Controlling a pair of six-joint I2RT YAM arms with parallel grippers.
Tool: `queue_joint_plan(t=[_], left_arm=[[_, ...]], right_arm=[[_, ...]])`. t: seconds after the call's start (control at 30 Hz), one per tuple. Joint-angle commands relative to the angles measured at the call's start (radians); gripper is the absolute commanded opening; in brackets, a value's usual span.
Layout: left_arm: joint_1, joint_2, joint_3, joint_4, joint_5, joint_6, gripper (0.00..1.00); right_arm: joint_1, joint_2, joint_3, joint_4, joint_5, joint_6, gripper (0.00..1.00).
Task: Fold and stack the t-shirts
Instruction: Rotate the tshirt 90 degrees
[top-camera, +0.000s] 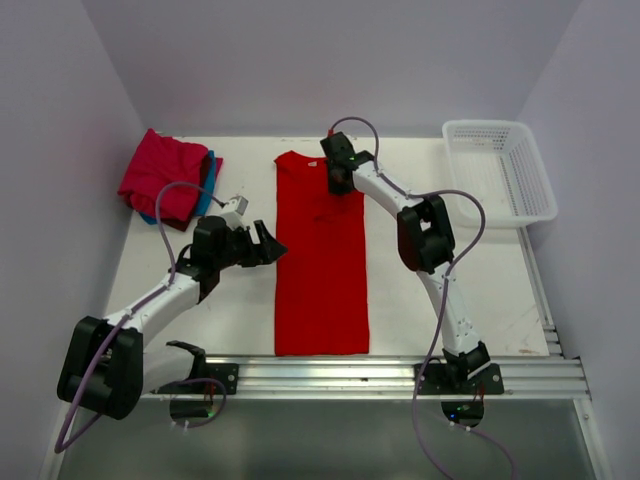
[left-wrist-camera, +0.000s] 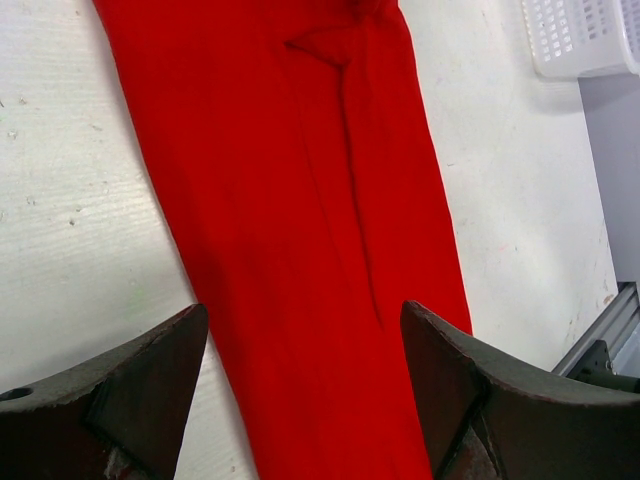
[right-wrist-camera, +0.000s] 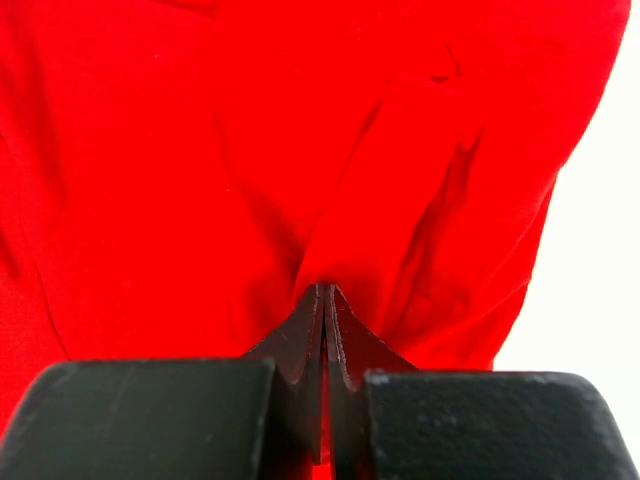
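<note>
Top: red t-shirt (top-camera: 322, 270) is laid flat on table (top-camera: 480, 290), R gripper (top-camera: 337, 178) at its far end. L wrist: L gripper (left-wrist-camera: 303, 308) is held wide, empty, over the cloth. R wrist: jaws are clamped on a cloth pinch — soft, limp, light (best gripped at corners).

We see bright, diffuse light and soft shadows; in the right wrist view the red t-shirt (right-wrist-camera: 200, 150) oversaturates and the tabletop (right-wrist-camera: 610, 200) at three o'clock blows out white.
</note>
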Motion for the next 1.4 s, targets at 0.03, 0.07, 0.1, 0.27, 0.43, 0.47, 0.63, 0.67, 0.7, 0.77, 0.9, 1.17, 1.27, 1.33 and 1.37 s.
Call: queue_joint_plan(t=[0.03, 0.07, 0.1, 0.27, 0.43, 0.47, 0.63, 0.67, 0.7, 0.77, 0.9, 1.17, 1.27, 1.33, 1.37], left_arm=[[-0.006, 0.009, -0.003, 0.072, -0.020, 0.038, 0.81], [-0.006, 0.039, 0.006, 0.092, -0.030, 0.048, 0.81], [-0.006, 0.062, 0.017, 0.121, -0.034, 0.053, 0.80], [-0.006, 0.327, 0.279, 0.208, 0.015, 0.062, 0.31], [-0.004, 0.547, 0.616, 0.147, 0.061, 0.081, 0.00], [-0.003, 0.596, 0.640, 0.164, 0.075, 0.070, 0.00], [0.038, 0.783, 0.768, 0.288, 0.226, -0.034, 0.00], [0.057, 0.846, 0.781, 0.303, 0.249, -0.078, 0.00], [0.063, 0.874, 0.796, 0.311, 0.265, -0.092, 0.00], [0.068, 0.941, 0.830, 0.304, 0.286, -0.108, 0.00], [0.068, 1.024, 0.876, 0.251, 0.289, -0.111, 0.00], [0.081, 1.095, 0.898, 0.193, 0.251, -0.109, 0.00], [0.094, 1.099, 0.891, 0.187, 0.243, -0.105, 0.00], [0.103, 1.101, 0.879, 0.188, 0.239, -0.105, 0.00], [0.106, 1.099, 0.876, 0.191, 0.237, -0.106, 0.00]], right_arm=[[0.003, -0.047, -0.012, -0.006, 0.004, 0.024, 0.00], [0.004, -0.046, -0.024, 0.002, 0.004, 0.024, 0.00], [0.003, -0.046, -0.029, 0.005, 0.002, 0.025, 0.00], [0.001, -0.049, -0.055, 0.010, 0.002, 0.030, 0.00], [0.000, -0.063, -0.061, 0.010, 0.011, 0.012, 0.00], [0.001, -0.067, -0.066, 0.013, 0.010, 0.010, 0.00], [-0.002, -0.067, -0.066, 0.018, -0.005, 0.002, 0.00], [-0.004, -0.067, -0.069, 0.018, -0.004, 0.001, 0.00], [-0.002, -0.070, -0.070, 0.019, -0.002, 0.001, 0.00], [-0.002, -0.072, -0.080, 0.021, 0.005, -0.002, 0.00], [-0.005, -0.078, -0.090, 0.021, 0.018, -0.005, 0.00], [-0.007, -0.083, -0.081, -0.002, 0.069, -0.002, 0.00], [-0.007, -0.098, -0.084, -0.042, 0.155, 0.018, 0.00], [-0.005, -0.121, -0.090, -0.062, 0.267, 0.036, 0.00], [-0.007, -0.130, -0.096, -0.084, 0.301, 0.042, 0.00]])
